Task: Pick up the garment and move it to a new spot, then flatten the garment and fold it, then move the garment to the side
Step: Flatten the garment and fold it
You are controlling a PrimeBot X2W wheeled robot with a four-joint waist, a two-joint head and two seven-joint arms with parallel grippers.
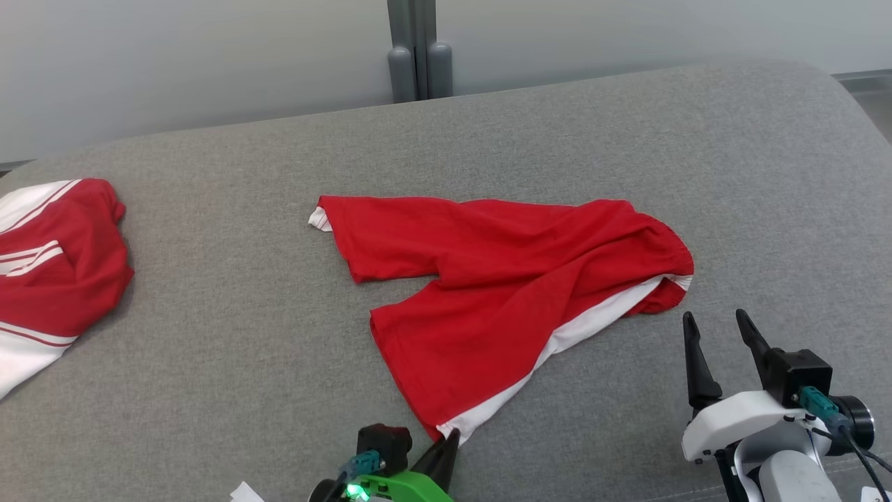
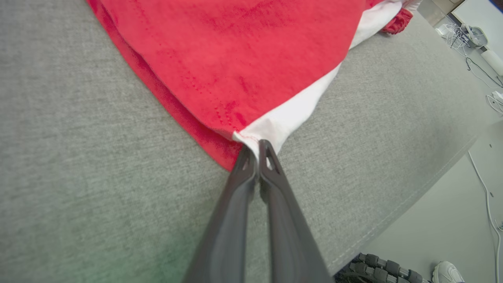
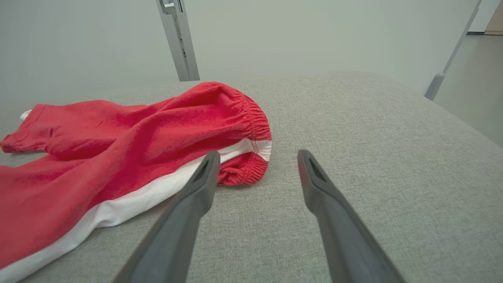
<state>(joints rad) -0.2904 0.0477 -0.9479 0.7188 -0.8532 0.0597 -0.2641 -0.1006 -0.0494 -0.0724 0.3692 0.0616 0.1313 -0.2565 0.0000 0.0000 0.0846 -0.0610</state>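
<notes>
The left end effector (image 2: 257, 147) has its two dark fingers pressed together, pinching the corner of the garment (image 1: 502, 279) where the white side stripe meets the hem of one leg. A small fold of white cloth sits between the fingertips. From that pinched corner, the garment, a pair of red shorts, spreads away from the fingers over the grey padded surface (image 1: 244, 362). The hem of the held leg runs off to one side of the tips and the white stripe runs off to the other, towards the waistband. The second leg lies beyond the first, farther from this end effector, and a bit of white shows at its far corner.

The right end effector (image 1: 716, 317) has its fingers spread wide with nothing between them. It is held over bare grey fabric, apart from the cloth. The gathered elastic waistband lies just ahead of its fingertips and slightly towards the left arm's side. It is bunched and partly rolled over, with the end of the white stripe tucked beneath the red.

Well beyond the left end effector, on its outer side, a second red-and-white garment (image 1: 56, 258) lies crumpled at the edge of the same surface. A grey post (image 1: 418, 49) stands past the far edge, against a pale wall. In the left wrist view the floor (image 2: 452, 188) shows past the near edge, with cables (image 2: 483, 59) and a white shoe (image 2: 448, 273).
</notes>
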